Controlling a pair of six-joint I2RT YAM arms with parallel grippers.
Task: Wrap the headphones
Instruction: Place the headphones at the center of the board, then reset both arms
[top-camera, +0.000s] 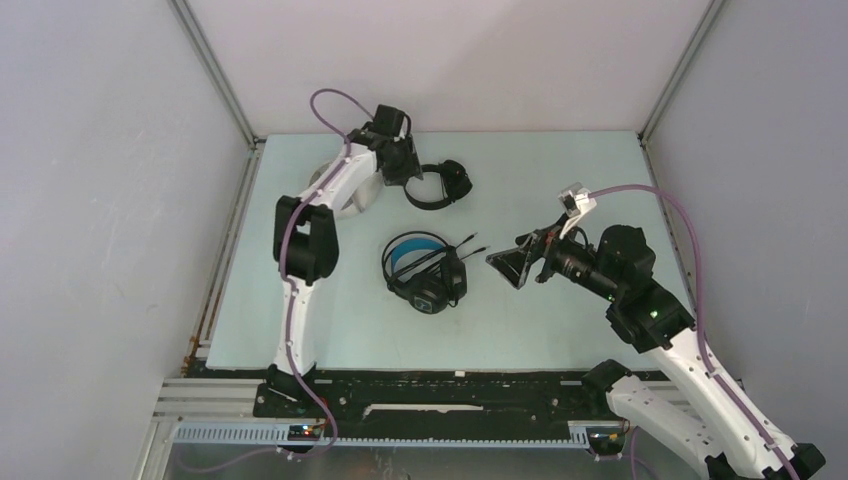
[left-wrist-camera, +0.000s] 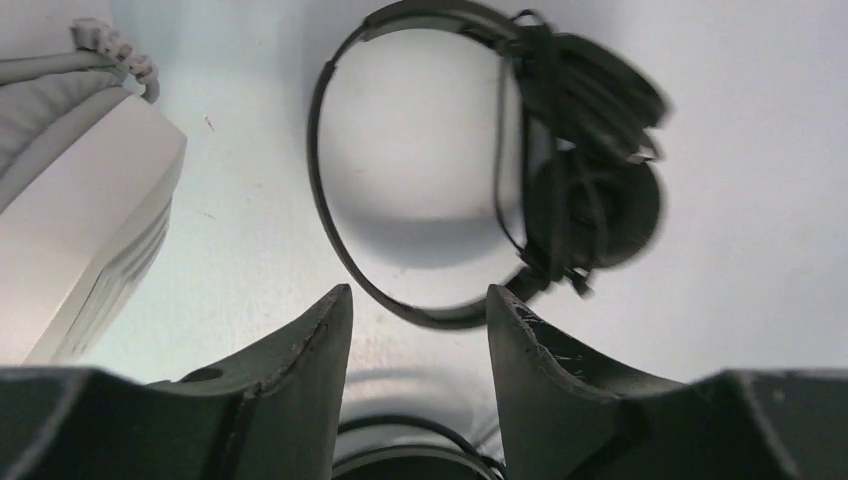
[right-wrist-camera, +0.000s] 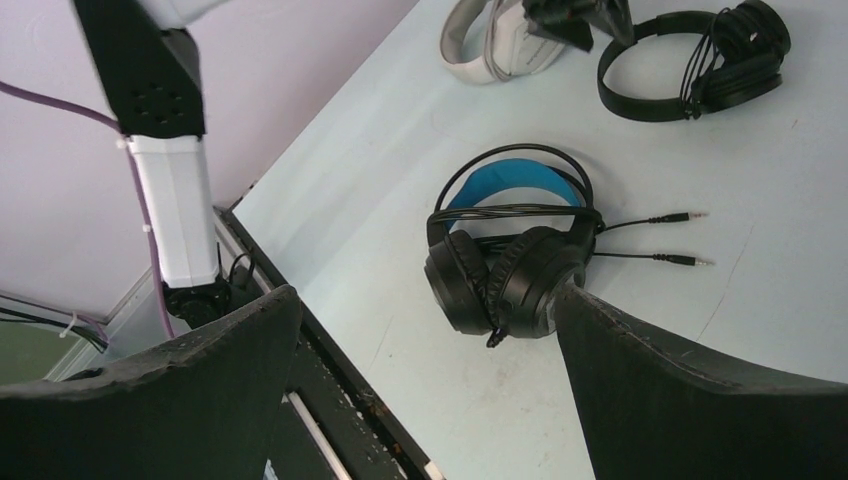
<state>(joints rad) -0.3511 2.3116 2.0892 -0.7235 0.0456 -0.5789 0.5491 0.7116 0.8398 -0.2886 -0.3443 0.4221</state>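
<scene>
Slim all-black headphones (top-camera: 440, 186) lie at the back of the table, cable bundled round the ear cups (left-wrist-camera: 590, 190). My left gripper (top-camera: 404, 172) hovers at their band, open, and the band (left-wrist-camera: 400, 300) runs just beyond the fingertips with nothing between them (left-wrist-camera: 420, 292). White-grey headphones (left-wrist-camera: 70, 200) lie to the left under the left arm (top-camera: 345, 190). The black headphones with blue lining (top-camera: 425, 268) lie mid-table with cable wound across them and two plugs (right-wrist-camera: 680, 215) pointing right. My right gripper (top-camera: 507, 265) stands wide open and empty to their right (right-wrist-camera: 428, 290).
A black rail (right-wrist-camera: 330, 390) runs along the table's near edge. The left arm's white link (right-wrist-camera: 175, 200) rises at the left. Grey enclosure walls (top-camera: 120, 200) close in the left, back and right sides.
</scene>
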